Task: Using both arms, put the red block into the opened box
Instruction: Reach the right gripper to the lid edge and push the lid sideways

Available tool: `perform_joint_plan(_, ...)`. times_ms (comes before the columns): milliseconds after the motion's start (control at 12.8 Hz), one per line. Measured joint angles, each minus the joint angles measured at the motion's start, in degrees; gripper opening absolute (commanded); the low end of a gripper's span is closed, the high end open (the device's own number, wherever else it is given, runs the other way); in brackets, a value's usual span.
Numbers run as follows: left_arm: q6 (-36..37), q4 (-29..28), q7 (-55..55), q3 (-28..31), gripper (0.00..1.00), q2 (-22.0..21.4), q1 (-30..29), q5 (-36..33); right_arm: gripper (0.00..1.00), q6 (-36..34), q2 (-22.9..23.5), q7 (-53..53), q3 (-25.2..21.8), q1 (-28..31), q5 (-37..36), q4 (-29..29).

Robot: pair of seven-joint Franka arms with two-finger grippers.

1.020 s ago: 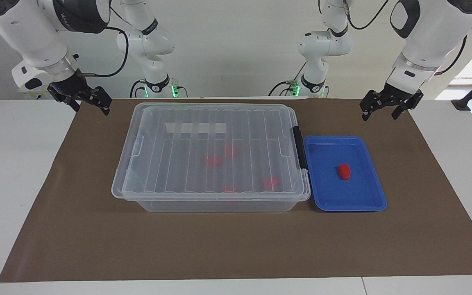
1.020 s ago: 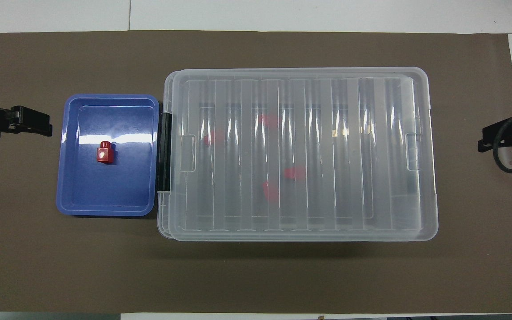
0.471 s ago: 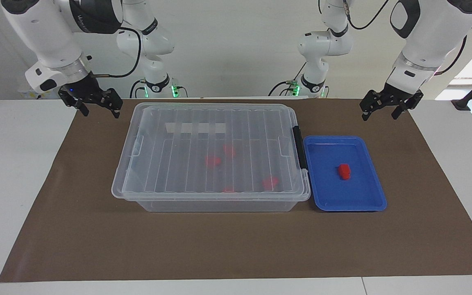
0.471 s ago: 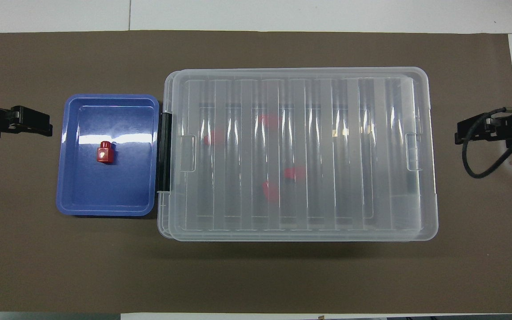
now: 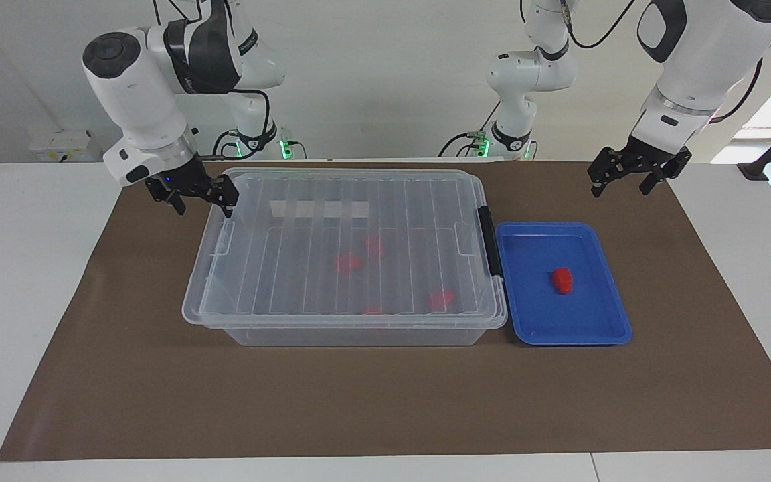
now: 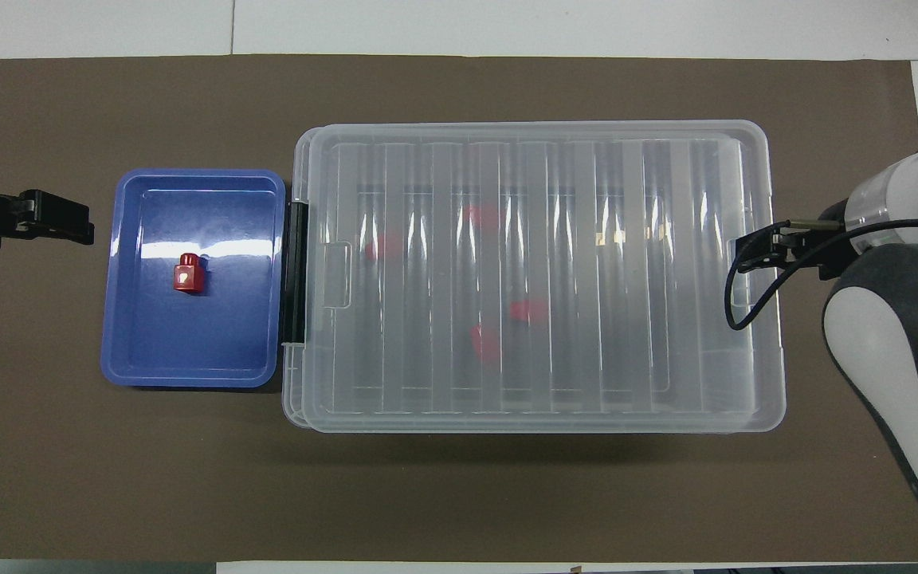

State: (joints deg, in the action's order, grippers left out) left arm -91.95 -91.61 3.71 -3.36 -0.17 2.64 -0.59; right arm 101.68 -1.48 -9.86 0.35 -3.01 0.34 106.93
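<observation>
- The right end effector (image 5: 201, 201) is being held in the air at the end of the box (image 5: 345, 261) that lies toward the right arm's end of the worktop (image 5: 37, 268). Its fingers (image 5: 228, 199) are being kept spread apart, and nothing is being gripped between them. One fingertip is being seen just at the rim of the box, but it cannot be told whether the rim is being touched.
- The box is being kept on the brown mat (image 5: 385, 402), about in the middle of it. The ribbed clear lid (image 5: 352, 221) is being seen lying on top of the box, so the box is not being shown opened. A black latch (image 5: 489, 241) is being seen at the end that is turned toward the blue tray (image 5: 600, 331).
- Several small red pieces (image 5: 347, 262) are being seen through the lid, lying inside the box.
- The blue tray is being kept just beside the box, toward the left arm's end of the worktop.
- The red block (image 5: 563, 280) is being seen lying in the blue tray, near its middle, and nothing is touching it.
- The left end effector (image 5: 630, 177) is being held in the air over the brown mat, nearer to the left arm's end than the blue tray and well apart from the red block. Its fingers are being kept released and nothing is being carried; this arm is waiting.
</observation>
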Motion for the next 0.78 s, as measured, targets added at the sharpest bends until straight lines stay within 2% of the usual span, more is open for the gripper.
perform_joint_plan(314, 0.00, 0.00, 0.00, 0.00, 1.00, 0.00, 0.00, 0.00, 1.00, 3.13, 0.05, 0.00, -0.38, 0.38, 0.00, 4.39)
perform_joint_plan(784, 0.00, 0.00, 0.00, 0.00, 1.00, 0.00, 0.00, 0.00, 1.00, 5.30, -0.32, 2.54, -0.73, 2.04, 0.00, 7.94)
